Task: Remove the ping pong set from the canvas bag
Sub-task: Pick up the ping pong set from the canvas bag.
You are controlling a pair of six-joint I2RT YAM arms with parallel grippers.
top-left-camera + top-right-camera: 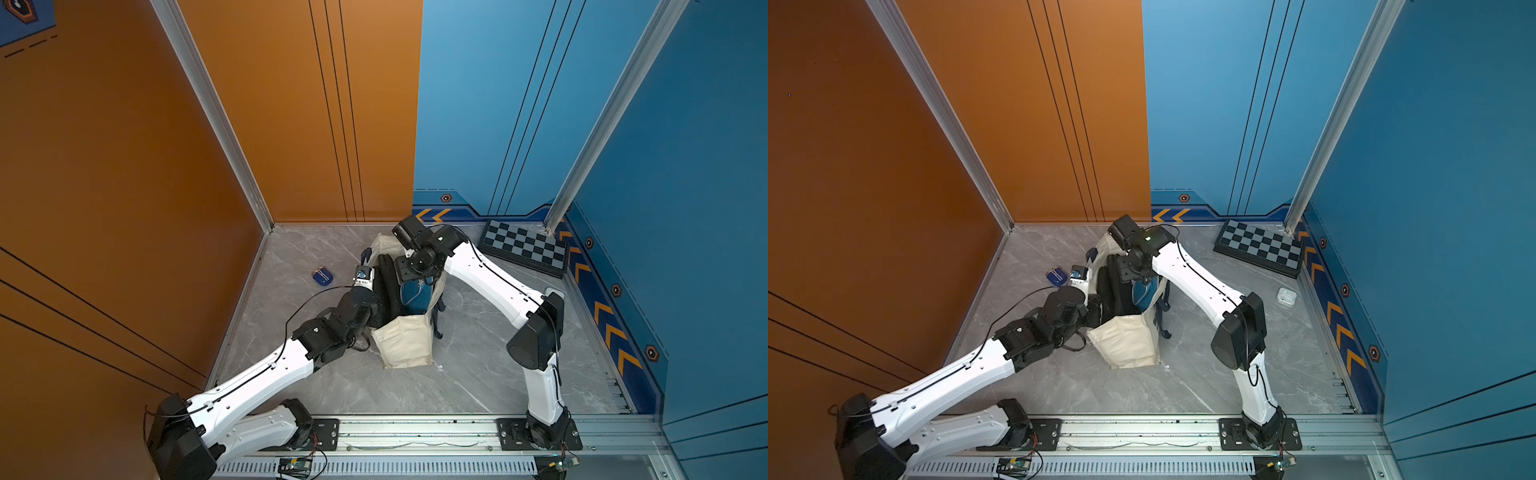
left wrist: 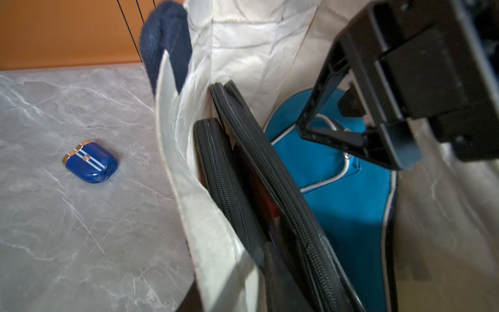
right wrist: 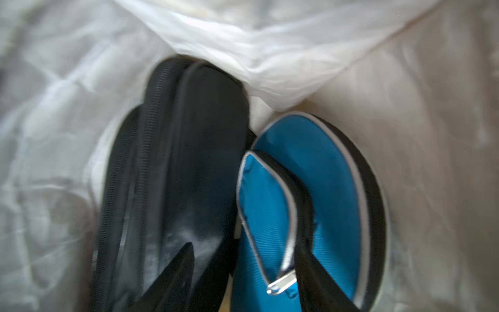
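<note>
Cream canvas bag [image 1: 405, 340] holds the blue paddle case [image 1: 415, 297] and two black zipped pouches [image 2: 243, 189]. We see the right gripper [image 3: 243, 256] spread astride the seam between a black pouch and the case. Whether the left gripper [image 1: 379, 311] grips, we cannot tell.

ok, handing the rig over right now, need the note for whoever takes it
Left end effector: at the rim of the canvas bag, beside its navy handle; can't tell whether it grips anything.
Right end effector: down inside the bag, jaws open, straddling where the black pouches meet the blue case.
Things: both pouches and the blue case stand on edge inside the upright bag.
Done: nothing is out yet.
Left: grasp and lift out the ping pong set.
</note>
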